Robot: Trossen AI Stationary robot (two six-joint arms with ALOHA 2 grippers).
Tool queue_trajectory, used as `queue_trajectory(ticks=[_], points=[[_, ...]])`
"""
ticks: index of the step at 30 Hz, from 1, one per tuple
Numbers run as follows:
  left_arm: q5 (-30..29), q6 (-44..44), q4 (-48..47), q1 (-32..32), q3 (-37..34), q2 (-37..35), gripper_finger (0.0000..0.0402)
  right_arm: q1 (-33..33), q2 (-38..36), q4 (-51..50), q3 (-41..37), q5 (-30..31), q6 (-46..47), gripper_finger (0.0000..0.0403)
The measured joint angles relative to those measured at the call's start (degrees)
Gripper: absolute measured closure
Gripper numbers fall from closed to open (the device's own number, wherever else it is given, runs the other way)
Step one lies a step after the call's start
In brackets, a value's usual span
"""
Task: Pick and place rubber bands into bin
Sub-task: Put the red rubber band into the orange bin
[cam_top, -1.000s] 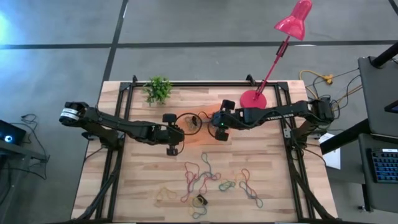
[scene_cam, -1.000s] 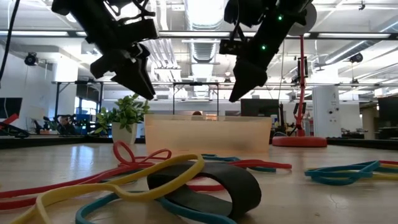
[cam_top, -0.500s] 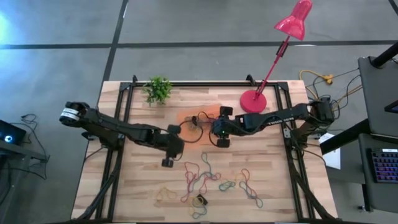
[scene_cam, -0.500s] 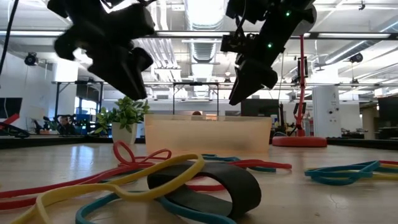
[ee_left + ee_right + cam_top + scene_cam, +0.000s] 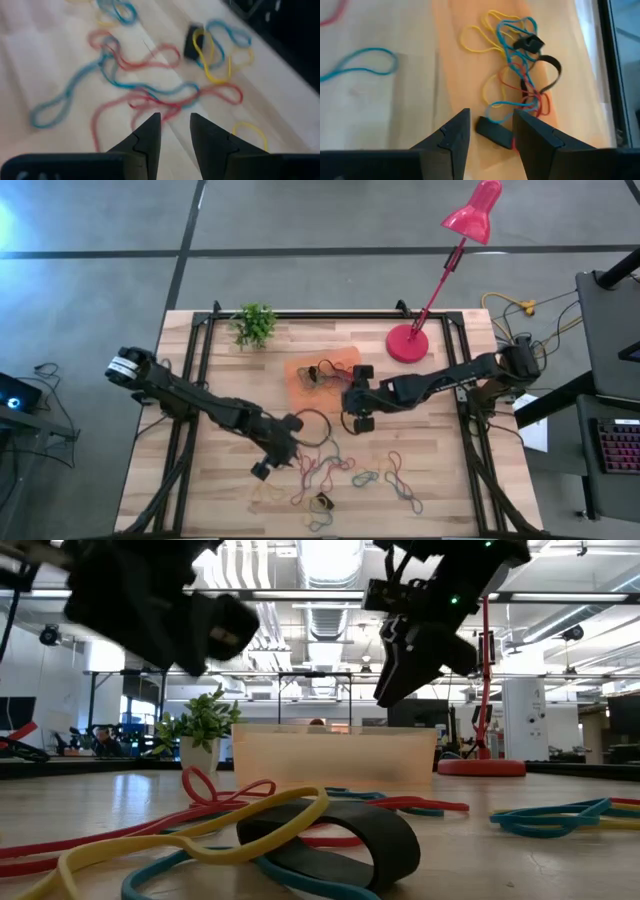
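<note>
Loose rubber bands (image 5: pixel 330 467) in mixed colours lie tangled on the wooden table near its front edge, and fill the foreground of the low view (image 5: pixel 300 830). The orange bin (image 5: pixel 300 370) sits mid-table with several bands (image 5: pixel 520 65) inside. My left gripper (image 5: pixel 292 454) hovers open above the loose bands (image 5: pixel 150 95), with nothing between its fingers (image 5: pixel 175 132). My right gripper (image 5: pixel 343 397) stands open above the bin's near right part (image 5: pixel 455 75). A black band (image 5: pixel 495 131) shows in the bin below its fingers.
A red lamp base (image 5: pixel 406 342) stands just right of the bin at the back, its stem leaning away over the far edge. A small potted plant (image 5: pixel 254 323) stands at the back left. Black frame rails (image 5: pixel 190 380) run along both table sides.
My left gripper has swung from beside the bin toward the table's near edge and now stands over the loose bands. My right gripper has drawn back a little toward the near right, which uncovers more of the bin.
</note>
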Motion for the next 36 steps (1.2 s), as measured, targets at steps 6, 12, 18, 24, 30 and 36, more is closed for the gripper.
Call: queue_trajectory(ticks=[6, 12, 18, 24, 30, 36], points=[[-5.0, 2.9, 2.2, -2.0, 0.0, 7.0, 0.0313, 2.2, -0.6, -0.1, -0.5, 0.1, 2.7, 0.0276], [-10.0, 6.3, 2.8, -3.3, 1.1, 11.1, 0.0313, 4.0, -1.0, -0.1, -0.9, 0.1, 4.8, 0.0284], [-10.7, 7.6, 6.2, -3.4, 1.9, 13.7, 0.0313, 4.7, -1.0, -0.1, -1.6, 0.1, 6.8, 0.0291], [-12.2, 7.8, 8.0, -3.4, 1.9, 13.8, 0.0313, 4.8, -1.0, 0.1, -2.5, 0.3, 7.6, 0.0296], [-14.6, 7.7, 9.2, -3.4, 1.8, 13.3, 0.0321, 4.8, -1.0, 0.5, -3.1, 0.5, 7.8, 0.0297], [-15.1, 10.2, 10.3, -3.2, 2.0, 13.3, 0.0391, 4.8, -1.0, 0.6, -3.8, 0.5, 8.9, 0.0305]])
